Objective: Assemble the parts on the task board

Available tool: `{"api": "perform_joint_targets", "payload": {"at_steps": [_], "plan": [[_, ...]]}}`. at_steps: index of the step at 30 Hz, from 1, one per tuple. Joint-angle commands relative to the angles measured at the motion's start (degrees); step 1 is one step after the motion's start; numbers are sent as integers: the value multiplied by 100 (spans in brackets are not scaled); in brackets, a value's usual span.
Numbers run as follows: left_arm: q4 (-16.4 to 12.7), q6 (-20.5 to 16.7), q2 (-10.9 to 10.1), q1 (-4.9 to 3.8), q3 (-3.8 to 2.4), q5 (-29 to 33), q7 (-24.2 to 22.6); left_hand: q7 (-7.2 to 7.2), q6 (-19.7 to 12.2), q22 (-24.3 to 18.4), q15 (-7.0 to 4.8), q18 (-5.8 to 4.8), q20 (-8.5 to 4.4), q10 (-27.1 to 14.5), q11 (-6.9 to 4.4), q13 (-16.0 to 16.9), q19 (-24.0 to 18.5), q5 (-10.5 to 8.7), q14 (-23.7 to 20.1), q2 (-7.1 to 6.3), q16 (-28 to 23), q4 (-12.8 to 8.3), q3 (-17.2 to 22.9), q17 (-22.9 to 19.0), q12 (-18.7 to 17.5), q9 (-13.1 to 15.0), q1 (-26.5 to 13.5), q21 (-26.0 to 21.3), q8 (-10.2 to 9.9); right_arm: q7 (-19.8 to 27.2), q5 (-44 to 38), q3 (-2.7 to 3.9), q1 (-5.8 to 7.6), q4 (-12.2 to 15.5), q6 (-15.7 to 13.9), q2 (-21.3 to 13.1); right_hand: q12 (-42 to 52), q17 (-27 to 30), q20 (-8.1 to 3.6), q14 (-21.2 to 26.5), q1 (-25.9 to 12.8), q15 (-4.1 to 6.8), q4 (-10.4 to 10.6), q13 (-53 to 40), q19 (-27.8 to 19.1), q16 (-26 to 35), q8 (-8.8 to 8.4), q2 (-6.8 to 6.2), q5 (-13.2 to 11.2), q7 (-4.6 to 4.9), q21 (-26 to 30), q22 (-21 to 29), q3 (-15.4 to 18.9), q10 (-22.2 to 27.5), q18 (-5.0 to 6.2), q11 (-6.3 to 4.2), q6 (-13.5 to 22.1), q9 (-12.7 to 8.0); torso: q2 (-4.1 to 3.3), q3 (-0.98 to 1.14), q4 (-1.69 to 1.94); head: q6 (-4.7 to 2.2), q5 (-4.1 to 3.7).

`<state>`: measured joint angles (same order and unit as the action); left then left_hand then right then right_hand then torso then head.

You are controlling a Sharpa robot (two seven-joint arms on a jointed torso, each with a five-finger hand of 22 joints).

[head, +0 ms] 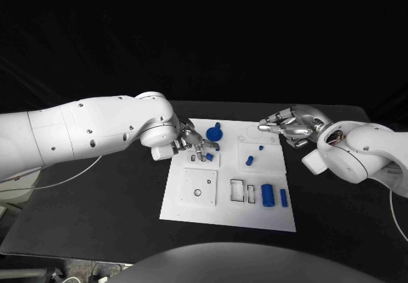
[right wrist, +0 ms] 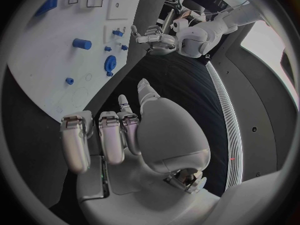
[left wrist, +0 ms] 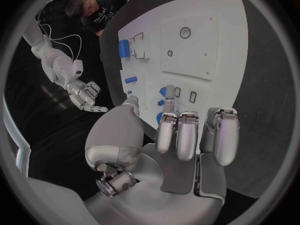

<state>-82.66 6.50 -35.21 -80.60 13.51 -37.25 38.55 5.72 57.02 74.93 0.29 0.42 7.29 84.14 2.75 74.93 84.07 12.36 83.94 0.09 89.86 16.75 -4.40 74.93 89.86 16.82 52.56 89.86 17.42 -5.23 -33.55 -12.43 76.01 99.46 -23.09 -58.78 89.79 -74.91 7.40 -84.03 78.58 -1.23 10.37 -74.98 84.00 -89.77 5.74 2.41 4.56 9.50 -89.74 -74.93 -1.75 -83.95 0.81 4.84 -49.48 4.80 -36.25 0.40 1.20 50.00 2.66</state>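
Down over the upper left of the task board point(head: 228, 219) the left hand point(head: 192, 143) hung with its fingers pointing at the white plate, their tips at a small raised square panel; a small blue part point(head: 209, 157) sat right at those fingertips, but whether it was pinched or merely touched could not be told, since the wrist view showed the fingers point(left wrist: 187, 135) curled together over the blue pieces with the contact hidden. Just beyond that hand stood a round blue part point(head: 214, 134) with a knob near the board's far edge. Toward the middle of the board lay a short blue peg point(head: 250, 160) and, a little farther up, a tiny blue piece point(head: 260, 147). Nearer the robot, a larger square panel point(head: 200, 187) with a hole sat on the left side, two rectangular slots point(head: 244, 191) lay beside it, and a blue cylinder point(head: 267, 195) and a thin blue bar point(head: 284, 197) rested to the right of those slots. The right hand point(head: 289, 125) hovered off the board's far right corner, above the black tabletop point(head: 102, 212), holding nothing, its fingers loosely bent and apart; the right wrist view showed its fingers point(right wrist: 103, 140) clear of the plate
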Motion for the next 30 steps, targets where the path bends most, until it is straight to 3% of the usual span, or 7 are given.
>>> {"api": "perform_joint_targets", "payload": {"at_steps": [1, 6, 16, 30], "plan": [[67, 234, 64, 30, 3, 329, 505, -8, 23, 1507, -38, -42, -56, 586, -46, 1507, 593, 166, 606, 112, 14, 3, 22, 1507, 14, 54, 58, 14, -1, -75, 0, -2, -12, -13, 196, 17, 21, -1509, 38, -597, -11, -51, 42, -1502, 600, -23, 20, 51, 23, -12, -26, -1507, 0, -605, -81, 39, -43, 9, -8, -1, -9, 0, -12], [190, 104, 197, 83, 8, 503, 545, -26, 52, 1507, -52, -42, -68, 586, -62, 1507, 593, 415, 606, 266, 14, 3, 12, 1507, 14, 139, 163, 14, -8, -106, 0, -3, -20, -35, 227, 31, 21, -1509, 43, -597, -5, -55, 46, -1502, 600, -23, 28, 65, 25, -11, -26, -1507, -1, -605, -81, 43, -56, 12, -2, 1, 8, 0, -66], [395, -142, 428, 155, 9, 702, 606, -67, 130, 1507, -84, -42, -85, 586, -101, 1507, 593, 576, 606, 456, 14, 0, 13, 1507, 14, 228, 273, 14, -16, -145, -1, -3, -32, -53, 278, 54, 21, -1509, 46, -597, 1, -57, 46, -1502, 600, -23, 34, 72, 26, -12, -26, -1507, -1, -605, -81, 43, -65, 14, -2, 3, 6, 0, -85], [675, -342, 585, 180, 9, 838, 772, -80, 145, 1507, -101, -42, -105, 586, -116, 1507, 593, 713, 606, 470, 14, -9, 12, 1507, 14, 265, 500, 14, -86, -175, -1, -4, -34, -32, 323, 58, 21, -1509, 49, -597, 6, -59, 47, -1502, 600, -23, 40, 80, 27, -13, -26, -1507, -2, -605, -81, 43, -74, 16, -3, 5, 9, 0, -91]]}}
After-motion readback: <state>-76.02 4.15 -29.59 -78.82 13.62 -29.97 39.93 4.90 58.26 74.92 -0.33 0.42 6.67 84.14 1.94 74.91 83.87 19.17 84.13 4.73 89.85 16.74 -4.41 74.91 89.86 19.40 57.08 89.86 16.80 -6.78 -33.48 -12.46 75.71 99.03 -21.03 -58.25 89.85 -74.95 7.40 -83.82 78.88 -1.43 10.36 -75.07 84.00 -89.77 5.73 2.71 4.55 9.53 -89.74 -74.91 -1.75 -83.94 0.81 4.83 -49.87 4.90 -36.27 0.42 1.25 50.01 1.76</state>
